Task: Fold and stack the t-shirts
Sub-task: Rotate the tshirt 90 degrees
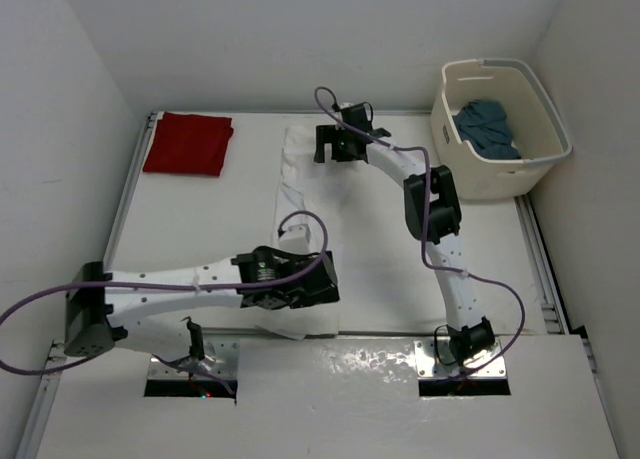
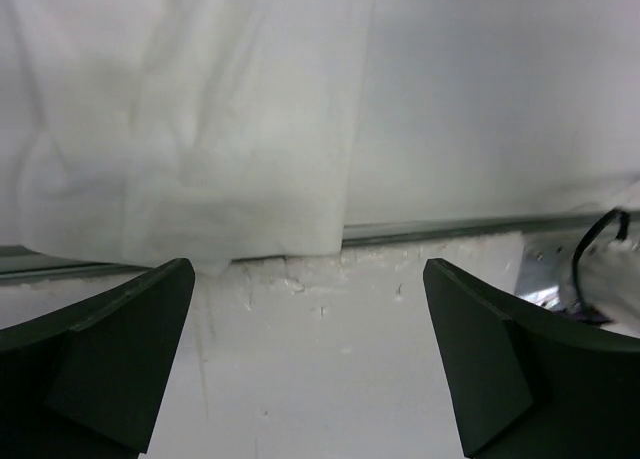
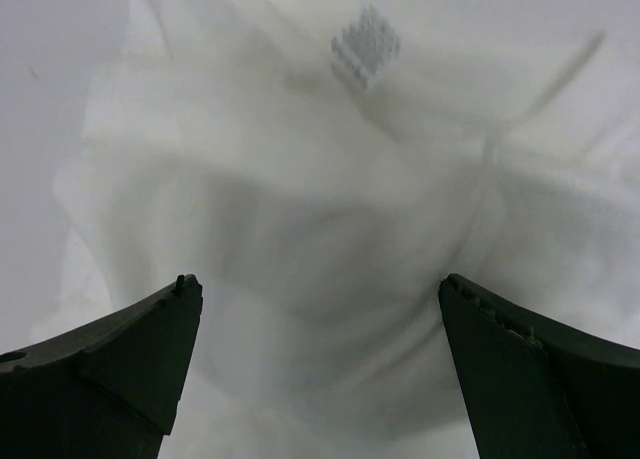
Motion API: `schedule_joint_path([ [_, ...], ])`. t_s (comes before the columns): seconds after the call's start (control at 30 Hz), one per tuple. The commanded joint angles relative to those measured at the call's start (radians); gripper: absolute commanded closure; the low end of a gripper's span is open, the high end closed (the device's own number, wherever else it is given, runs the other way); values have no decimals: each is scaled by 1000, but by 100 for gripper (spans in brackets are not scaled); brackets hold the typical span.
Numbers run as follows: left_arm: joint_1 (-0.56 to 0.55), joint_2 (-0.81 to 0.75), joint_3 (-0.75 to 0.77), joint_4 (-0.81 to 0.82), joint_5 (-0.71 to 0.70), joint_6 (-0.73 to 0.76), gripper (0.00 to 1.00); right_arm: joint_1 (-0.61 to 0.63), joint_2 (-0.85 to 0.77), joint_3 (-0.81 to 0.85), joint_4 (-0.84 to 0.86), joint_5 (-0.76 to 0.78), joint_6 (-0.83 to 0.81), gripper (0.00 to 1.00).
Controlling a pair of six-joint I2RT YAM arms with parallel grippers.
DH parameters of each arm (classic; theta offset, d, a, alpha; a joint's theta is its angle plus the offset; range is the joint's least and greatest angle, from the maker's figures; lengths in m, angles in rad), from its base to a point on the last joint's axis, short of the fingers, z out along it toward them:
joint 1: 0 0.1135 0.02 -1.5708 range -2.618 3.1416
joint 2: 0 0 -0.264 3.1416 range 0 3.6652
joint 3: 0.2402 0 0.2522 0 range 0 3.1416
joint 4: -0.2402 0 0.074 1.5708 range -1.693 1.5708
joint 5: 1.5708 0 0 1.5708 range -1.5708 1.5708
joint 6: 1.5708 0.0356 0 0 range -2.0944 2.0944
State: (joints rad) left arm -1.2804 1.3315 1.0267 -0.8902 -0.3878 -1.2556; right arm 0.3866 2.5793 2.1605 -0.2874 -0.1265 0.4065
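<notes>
Hovering spread over white shirt [image 1: 300, 184], left pincer [image 2: 310, 279] & right pincer [image 3: 320, 289] hold nothing. You grab opp. edges evenly b4 folding.

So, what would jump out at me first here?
A white shirt lies spread mid-table, with the left gripper open at its near edge and the right gripper open over its far end. A folded red shirt sits in the far left corner; a blue shirt lies in the basket at far right.
</notes>
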Motion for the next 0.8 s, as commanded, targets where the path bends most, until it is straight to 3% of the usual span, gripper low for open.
schedule_joint_path([
  [0.0,73,-124,1,-102,-143,-25,0,35,-168,-109,-127,64,-64,1],
  [0.07,261,-233,-81,-83,-129,-5,0,76,-234,-195,-125,161,-92,1],
  [0.13,414,-357,-176,49,-122,72,0,106,-298,-269,-145,217,-94,1],
  [0.23,539,-440,-229,169,-132,143,0,147,-361,-344,-159,310,-80,1],
  [0.33,622,-389,-223,209,-97,232,0,190,-406,-419,-150,369,-81,1],
  [0.53,785,-166,-191,267,79,387,0,207,-378,-452,-138,332,15,1],
  [0.77,888,-152,-200,343,130,458,0,201,-214,-286,-226,372,57,1],
])
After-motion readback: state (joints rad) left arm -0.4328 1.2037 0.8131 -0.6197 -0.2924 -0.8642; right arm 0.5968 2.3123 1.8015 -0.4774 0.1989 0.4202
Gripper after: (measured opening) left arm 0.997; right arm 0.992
